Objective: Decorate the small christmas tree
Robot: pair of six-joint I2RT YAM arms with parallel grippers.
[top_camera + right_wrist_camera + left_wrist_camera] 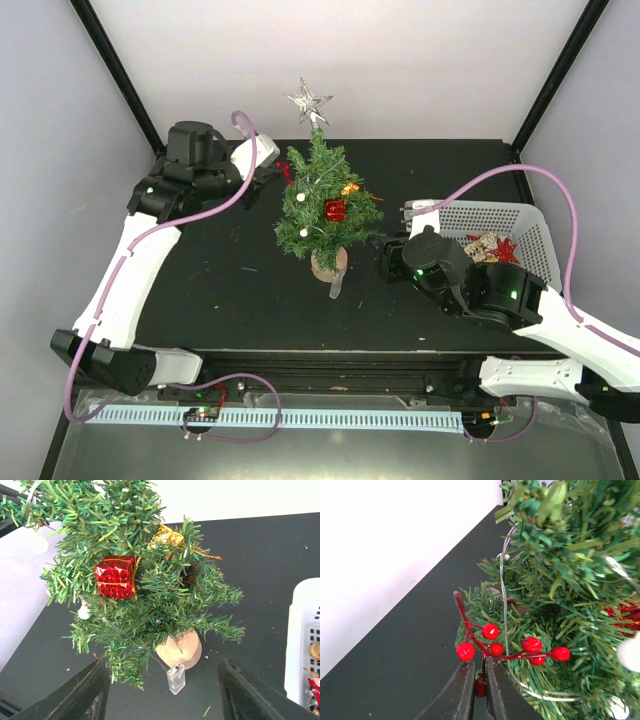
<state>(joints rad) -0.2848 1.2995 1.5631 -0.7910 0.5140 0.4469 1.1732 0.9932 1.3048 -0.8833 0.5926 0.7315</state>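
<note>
The small christmas tree (322,205) stands mid-table on a round wooden base (328,263), with a silver star (309,101) on top, a red gift box (335,210) and a gold ornament (350,188). My left gripper (479,677) is shut on the stem of a red berry sprig (510,650), held against the tree's left branches (560,630). My right gripper (162,690) is open and empty, just right of the tree, facing its base (181,649) and the red gift box (116,577). A clear battery case (176,678) on a wire lies by the base.
A white basket (500,235) with red and gold ornaments (492,248) stands at the right, behind my right arm; its rim shows in the right wrist view (302,640). White walls and black frame posts enclose the black table (230,290).
</note>
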